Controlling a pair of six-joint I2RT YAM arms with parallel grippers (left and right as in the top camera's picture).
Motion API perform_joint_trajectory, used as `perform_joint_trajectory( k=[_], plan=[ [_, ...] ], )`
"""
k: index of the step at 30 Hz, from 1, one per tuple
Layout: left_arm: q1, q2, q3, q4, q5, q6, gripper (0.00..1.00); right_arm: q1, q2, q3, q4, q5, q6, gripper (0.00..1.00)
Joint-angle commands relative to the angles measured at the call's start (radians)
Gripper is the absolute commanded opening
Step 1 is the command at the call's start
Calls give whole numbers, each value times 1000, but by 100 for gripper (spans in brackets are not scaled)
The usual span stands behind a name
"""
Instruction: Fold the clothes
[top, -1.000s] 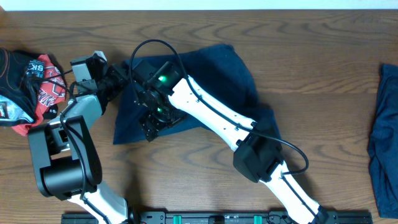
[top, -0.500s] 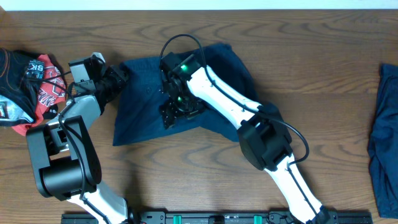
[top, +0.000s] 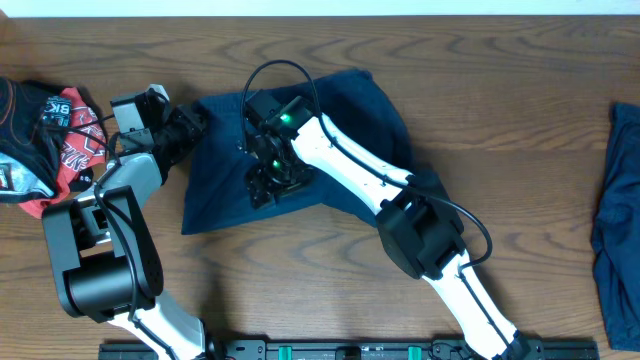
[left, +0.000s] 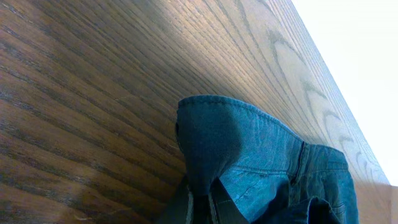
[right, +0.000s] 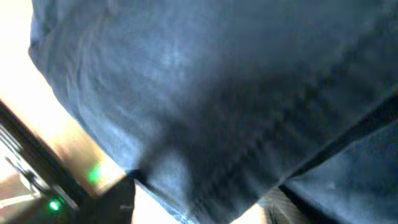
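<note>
A wrinkled navy garment (top: 365, 110) lies spread on the wooden table, mid-left. My left gripper (top: 197, 128) is at its left edge and shut on the hem; the left wrist view shows the hem (left: 249, 155) pinched between the fingers (left: 202, 208). My right gripper (top: 265, 188) is over the garment's lower left part, pointing down. In the blurred right wrist view its fingers (right: 202, 202) are half open with navy cloth (right: 205, 93) filling the space between them. A second navy garment (top: 620, 200) lies at the table's right edge.
A heap of red, black and white clothing (top: 40, 130) sits at the left edge beside the left arm. A black rail (top: 350, 350) runs along the table's front edge. The right arm stretches diagonally across the navy garment.
My right gripper moved down and to the right over the garment, then shifted slightly back left. The garment's left part now lies flatter. The left arm has not moved.
</note>
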Motion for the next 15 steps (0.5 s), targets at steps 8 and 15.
perform_joint_trajectory(
  k=[8,15],
  plan=[
    [5,9,21,-3,-8,25,6,13,0,4,45,-11,40,1],
    [5,9,21,-3,-8,25,6,-23,-5,75,-11,152,53,1]
  ],
)
